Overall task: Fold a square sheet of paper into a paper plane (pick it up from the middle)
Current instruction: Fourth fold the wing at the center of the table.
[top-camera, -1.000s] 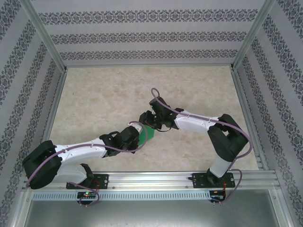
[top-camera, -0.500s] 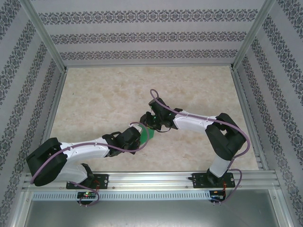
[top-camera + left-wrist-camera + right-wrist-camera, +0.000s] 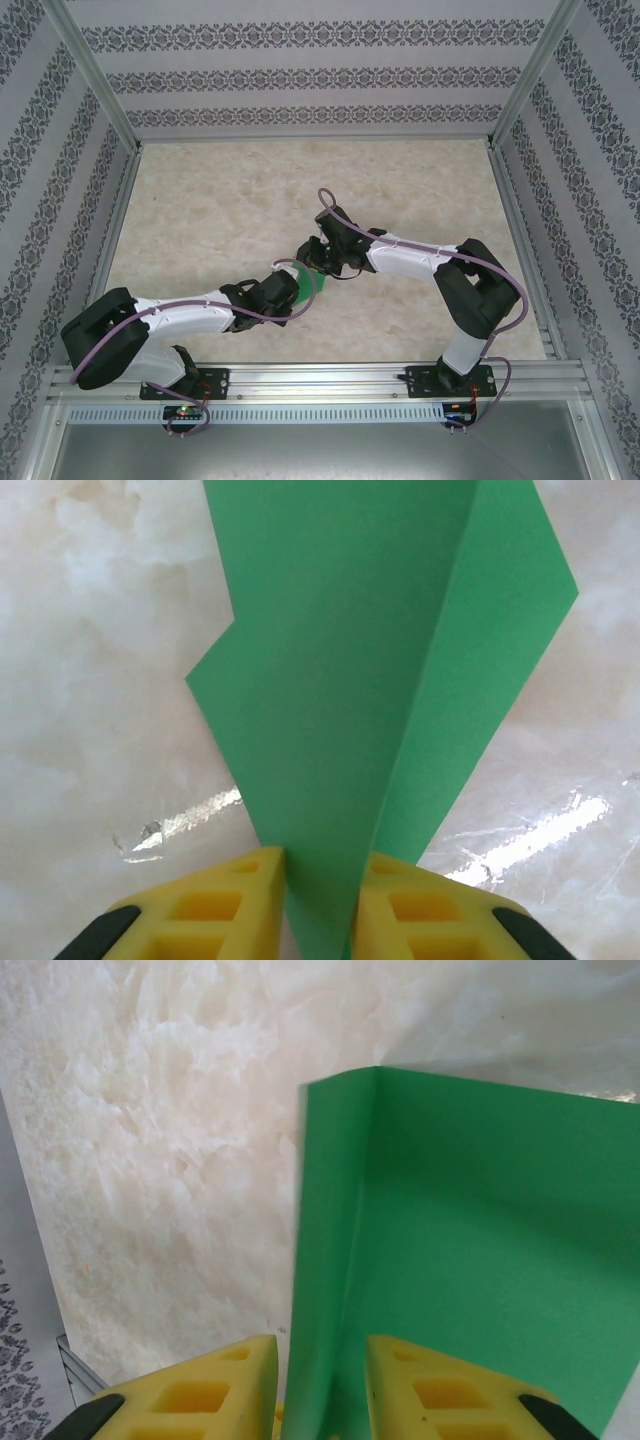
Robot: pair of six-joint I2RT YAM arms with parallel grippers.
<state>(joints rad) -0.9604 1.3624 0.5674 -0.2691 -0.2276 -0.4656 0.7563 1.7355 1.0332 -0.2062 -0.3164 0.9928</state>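
The green paper (image 3: 311, 284) is partly folded and held off the table between the two arms. In the left wrist view the paper (image 3: 350, 660) rises as a creased wedge, and my left gripper (image 3: 320, 865) is part open around its narrow lower end, with a gap between the yellow fingers. My left gripper (image 3: 293, 291) comes in from the lower left in the top view. In the right wrist view a folded flap of the paper (image 3: 470, 1250) stands between the fingers of my right gripper (image 3: 322, 1352), which is open with a thin gap beside its left finger. My right gripper (image 3: 317, 262) sits just above the paper.
The pale marbled tabletop (image 3: 220, 210) lies under both arms. Patterned walls (image 3: 300, 80) and aluminium frame posts (image 3: 95, 70) close in the sides and back. A metal rail (image 3: 320, 378) with the arm bases runs along the near edge.
The left arm's elbow has swung slightly right and its gripper has shifted a little. The right gripper stayed in place at the paper. The paper stays held between them.
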